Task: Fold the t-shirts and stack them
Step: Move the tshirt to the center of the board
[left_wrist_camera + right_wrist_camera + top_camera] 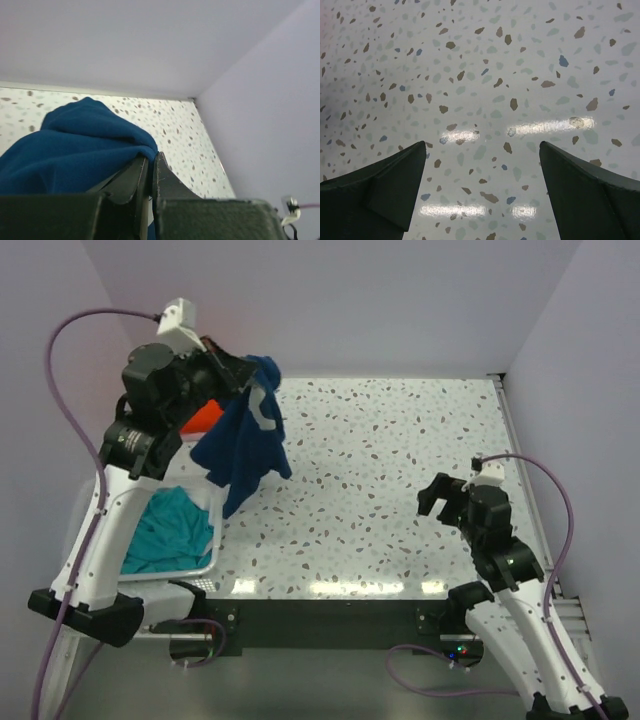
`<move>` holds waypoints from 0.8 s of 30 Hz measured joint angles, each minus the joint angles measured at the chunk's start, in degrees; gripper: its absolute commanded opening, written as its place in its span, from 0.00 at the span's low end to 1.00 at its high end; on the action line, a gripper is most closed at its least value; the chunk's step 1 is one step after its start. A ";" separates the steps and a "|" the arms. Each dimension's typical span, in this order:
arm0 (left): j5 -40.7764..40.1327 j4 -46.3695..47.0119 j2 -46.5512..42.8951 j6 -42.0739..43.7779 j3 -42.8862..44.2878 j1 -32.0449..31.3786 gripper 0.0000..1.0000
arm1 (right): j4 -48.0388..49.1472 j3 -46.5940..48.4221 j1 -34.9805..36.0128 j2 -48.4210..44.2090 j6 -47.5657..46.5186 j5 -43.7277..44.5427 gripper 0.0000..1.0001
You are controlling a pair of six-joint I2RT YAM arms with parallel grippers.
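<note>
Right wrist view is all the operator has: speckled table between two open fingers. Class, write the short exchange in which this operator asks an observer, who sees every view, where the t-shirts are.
Operator: Is any shirt held right now?
Observer: Yes. The left gripper is shut on a navy t-shirt, which hangs from it over the table's left side.
Operator: Where are the others?
Observer: A teal t-shirt lies crumpled in the white basket at the near left corner.
Operator: Any more?
Observer: A patch of orange-red cloth shows behind the left arm.
</note>
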 measured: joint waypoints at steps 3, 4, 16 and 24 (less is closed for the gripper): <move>0.96 1.57 2.89 2.54 -0.02 -6.67 0.00 | -0.70 0.02 -0.02 -1.97 0.55 2.49 0.99; 1.38 2.01 4.02 3.41 -0.02 -9.07 0.00 | -0.90 0.02 -0.02 -2.45 0.72 3.13 0.99; 5.53 4.07 22.14 11.47 1.11 -26.73 0.00 | -2.78 0.11 -0.02 -3.41 1.44 7.41 0.99; 6.19 3.61 36.63 12.74 5.35 -27.47 0.33 | -2.84 0.11 -0.02 -2.75 1.44 7.54 0.99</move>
